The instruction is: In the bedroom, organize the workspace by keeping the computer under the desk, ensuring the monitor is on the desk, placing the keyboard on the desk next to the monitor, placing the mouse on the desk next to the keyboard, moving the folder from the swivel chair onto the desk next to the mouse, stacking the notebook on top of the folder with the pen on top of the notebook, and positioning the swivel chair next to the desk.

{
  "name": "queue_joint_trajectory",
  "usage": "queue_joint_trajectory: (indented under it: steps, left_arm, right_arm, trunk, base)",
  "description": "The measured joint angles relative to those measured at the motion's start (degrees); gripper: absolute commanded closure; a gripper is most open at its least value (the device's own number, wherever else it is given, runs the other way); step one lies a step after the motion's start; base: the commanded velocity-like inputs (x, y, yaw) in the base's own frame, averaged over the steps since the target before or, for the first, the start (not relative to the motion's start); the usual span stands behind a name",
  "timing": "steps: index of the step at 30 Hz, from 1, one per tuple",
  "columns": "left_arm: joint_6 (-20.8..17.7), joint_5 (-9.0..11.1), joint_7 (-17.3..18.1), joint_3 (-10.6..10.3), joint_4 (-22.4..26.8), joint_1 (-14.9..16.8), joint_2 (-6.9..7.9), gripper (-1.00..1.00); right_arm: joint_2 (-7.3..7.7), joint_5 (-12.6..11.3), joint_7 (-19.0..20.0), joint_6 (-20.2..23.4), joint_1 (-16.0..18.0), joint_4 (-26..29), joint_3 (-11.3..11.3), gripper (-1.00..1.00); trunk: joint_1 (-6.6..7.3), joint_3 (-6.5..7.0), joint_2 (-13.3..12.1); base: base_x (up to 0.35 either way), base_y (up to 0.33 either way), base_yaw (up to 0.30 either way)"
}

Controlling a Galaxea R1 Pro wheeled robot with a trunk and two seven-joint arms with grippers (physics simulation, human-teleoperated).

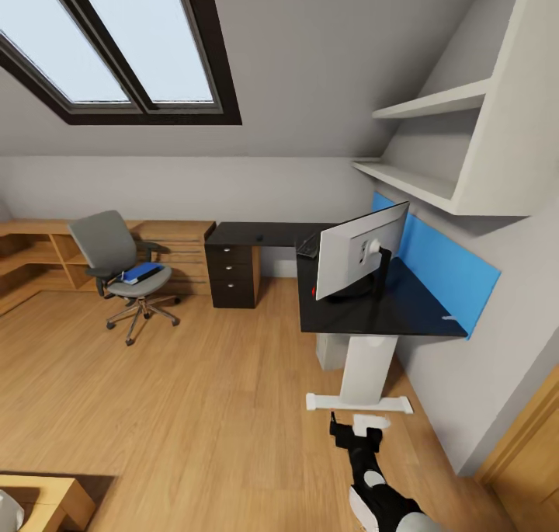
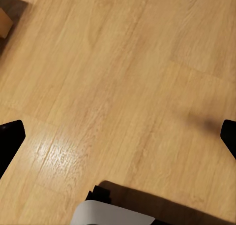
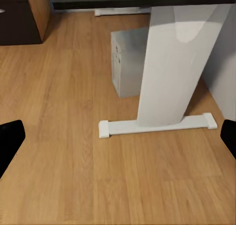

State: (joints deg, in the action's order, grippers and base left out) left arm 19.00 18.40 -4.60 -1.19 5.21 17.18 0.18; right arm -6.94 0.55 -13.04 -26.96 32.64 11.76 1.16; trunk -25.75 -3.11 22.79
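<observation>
Right hand (image 3: 118, 131), open, faces desk (image 3: 167, 62) leg.

Daylight pours from the skylight (image 1: 128, 39) above me; soft shadows pool under the tabletop (image 1: 373, 311), and edges bend, perhaps from lens distortion.

Monitor (image 1: 359, 254) on black desk (image 1: 404, 308)

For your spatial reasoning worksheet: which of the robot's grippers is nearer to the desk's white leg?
Right. The right gripper points at the white leg of the desk, just short of its foot. The left gripper faces bare wooden floor, no desk in its view.
</observation>
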Motion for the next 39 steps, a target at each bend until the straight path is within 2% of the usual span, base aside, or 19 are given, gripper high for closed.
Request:
queue_joint_trajectory:
  steps: [10,11,13,19,22,28,33,39]
  left_arm:
    - [0.0,0.0,0.0,0.0,0.0,0.0,0.00,-1.00]
    - [0.0,0.0,0.0,0.0,0.0,0.0,0.00,-1.00]
    - [0.0,0.0,0.0,0.0,0.0,0.0,0.00,-1.00]
    - [0.0,0.0,0.0,0.0,0.0,0.0,0.00,-1.00]
    - [0.0,0.0,0.0,0.0,0.0,0.0,-0.02,-1.00]
    - [0.0,0.0,0.0,0.0,0.0,0.0,-0.07,-1.00]
    - [0.0,0.0,0.0,0.0,0.0,0.0,-0.02,-1.00]
    - [0.0,0.0,-0.1,0.0,0.0,0.0,0.00,-1.00]
  right_arm:
    - [-0.85,0.0,-0.7,21.7,0.1,21.0,0.0,-1.00]
    - [-1.21,0.0,-1.0,24.1,0.1,24.4,0.0,-1.00]
    - [-1.65,0.0,-1.5,25.7,0.2,27.5,0.1,-1.00]
    - [-2.69,0.2,-4.7,27.6,0.3,34.9,0.8,-1.00]
    - [-3.05,0.4,-7.7,28.0,0.3,38.4,2.9,-1.00]
    - [-3.05,0.5,-12.1,28.2,0.9,40.8,8.1,-1.00]
    - [-3.05,0.5,-15.9,28.3,2.2,43.0,10.0,-1.00]
    - [-3.05,2.6,-22.2,27.1,2.6,44.2,11.7,-1.00]
  trunk:
    - [0.01,0.00,0.0]
    - [0.01,0.00,0.0]
    - [0.01,0.00,0.0]
    - [0.02,0.00,0.0]
    - [0.02,0.00,0.0]
    - [0.02,0.00,0.0]
    - [0.00,0.00,0.0]
    - [0.00,0.00,0.0]
  base:
    - [0.029,0.023,0.000]
    - [0.113,0.098,0.000]
    - [0.138,0.129,0.000]
    - [0.178,0.191,0.000]
    - [0.201,0.229,0.000]
    - [0.181,0.178,0.000]
    - [0.056,0.047,0.000]
    - [0.036,0.017,0.000]
